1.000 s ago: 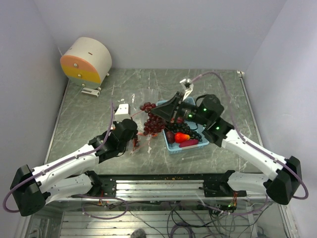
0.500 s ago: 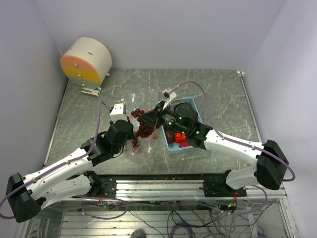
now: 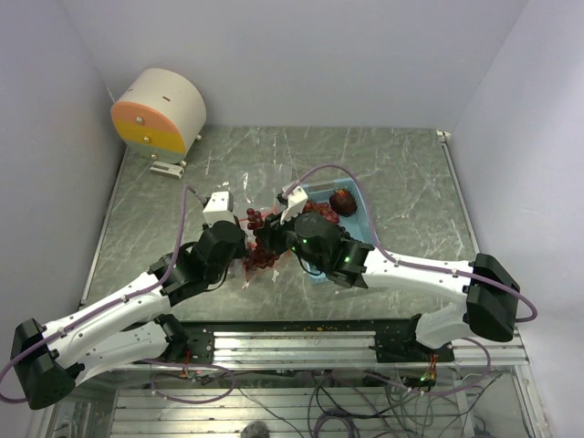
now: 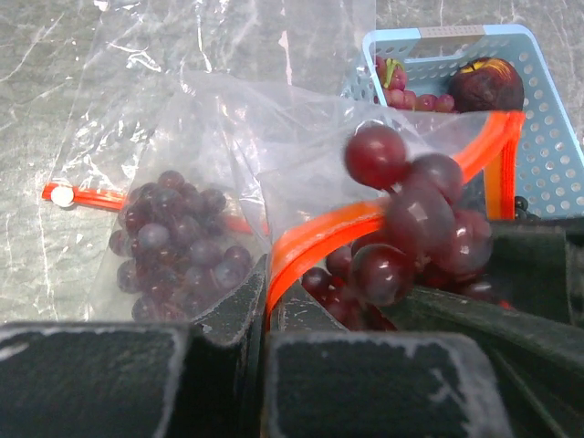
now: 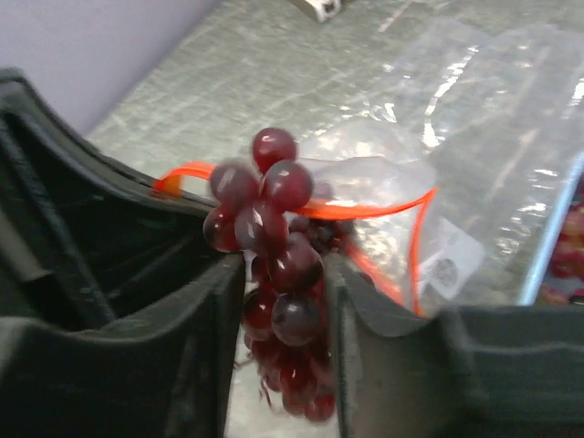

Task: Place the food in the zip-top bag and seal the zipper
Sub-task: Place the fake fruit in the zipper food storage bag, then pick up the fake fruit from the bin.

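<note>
My left gripper [image 4: 265,301] is shut on the orange-red zipper [image 4: 315,239] of the clear zip-top bag [image 4: 219,137] and holds its mouth up. One dark grape cluster [image 4: 173,242] lies inside the bag. My right gripper [image 5: 278,292] is opening around a second dark red grape cluster [image 5: 274,246] at the bag's mouth; this cluster also shows in the left wrist view [image 4: 411,219]. In the top view both grippers meet at the bag [image 3: 260,242]. A round dark red fruit [image 3: 343,203] lies in the light blue tray [image 3: 360,196].
A round cream and orange device [image 3: 160,111] stands at the back left of the table. Pink grapes [image 4: 411,96] and a dark fruit [image 4: 488,84] lie in the tray, right of the bag.
My right gripper has carried the grape cluster from above the tray leftward to the bag's mouth. My left gripper still holds the zipper.
</note>
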### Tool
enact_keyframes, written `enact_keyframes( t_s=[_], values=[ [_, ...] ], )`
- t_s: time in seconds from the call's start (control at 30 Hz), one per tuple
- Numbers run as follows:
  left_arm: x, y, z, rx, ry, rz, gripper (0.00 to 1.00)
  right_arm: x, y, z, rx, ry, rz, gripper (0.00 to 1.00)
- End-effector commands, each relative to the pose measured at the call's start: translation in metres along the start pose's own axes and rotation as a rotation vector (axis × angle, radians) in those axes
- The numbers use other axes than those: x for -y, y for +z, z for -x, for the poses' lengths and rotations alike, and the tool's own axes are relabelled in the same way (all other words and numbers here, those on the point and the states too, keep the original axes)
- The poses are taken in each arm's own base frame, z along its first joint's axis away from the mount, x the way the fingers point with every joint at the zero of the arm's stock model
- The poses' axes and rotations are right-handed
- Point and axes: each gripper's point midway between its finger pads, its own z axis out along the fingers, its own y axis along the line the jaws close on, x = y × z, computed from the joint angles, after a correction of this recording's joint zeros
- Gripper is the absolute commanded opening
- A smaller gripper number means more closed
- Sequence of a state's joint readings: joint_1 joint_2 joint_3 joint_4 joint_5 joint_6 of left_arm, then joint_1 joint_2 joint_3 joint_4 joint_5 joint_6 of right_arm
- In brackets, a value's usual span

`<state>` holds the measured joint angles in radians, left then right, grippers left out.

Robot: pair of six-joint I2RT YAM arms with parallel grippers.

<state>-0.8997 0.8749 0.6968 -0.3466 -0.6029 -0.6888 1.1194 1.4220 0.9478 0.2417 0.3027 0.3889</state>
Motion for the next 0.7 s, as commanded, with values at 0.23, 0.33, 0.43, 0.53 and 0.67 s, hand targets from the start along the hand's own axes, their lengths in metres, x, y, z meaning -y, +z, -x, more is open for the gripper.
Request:
enact_keyframes(
  t_s=[0.23,0.33,0.43,0.53,0.67],
  values=[
    [0.007,-0.004,0.017,0.034,-0.016,-0.006,0.07,0.019,-0.04,0.05,0.087,-0.028,-0.092,0.7],
    [0.005,-0.003,0.015,0.028,-0.012,0.002,0.07,0.046,-0.059,0.059,0.103,-0.015,-0.222,0.71],
    [0.005,-0.005,0.017,0.032,-0.014,-0.002,0.07,0.09,-0.07,0.064,0.07,-0.003,-0.432,0.74],
    [0.005,-0.007,0.019,0.037,-0.017,-0.008,0.07,0.138,-0.066,0.046,-0.04,0.05,-0.532,0.73],
    [0.005,-0.009,0.021,0.035,-0.012,-0.01,0.07,0.183,-0.058,0.013,-0.177,0.053,-0.606,0.72]
  ],
)
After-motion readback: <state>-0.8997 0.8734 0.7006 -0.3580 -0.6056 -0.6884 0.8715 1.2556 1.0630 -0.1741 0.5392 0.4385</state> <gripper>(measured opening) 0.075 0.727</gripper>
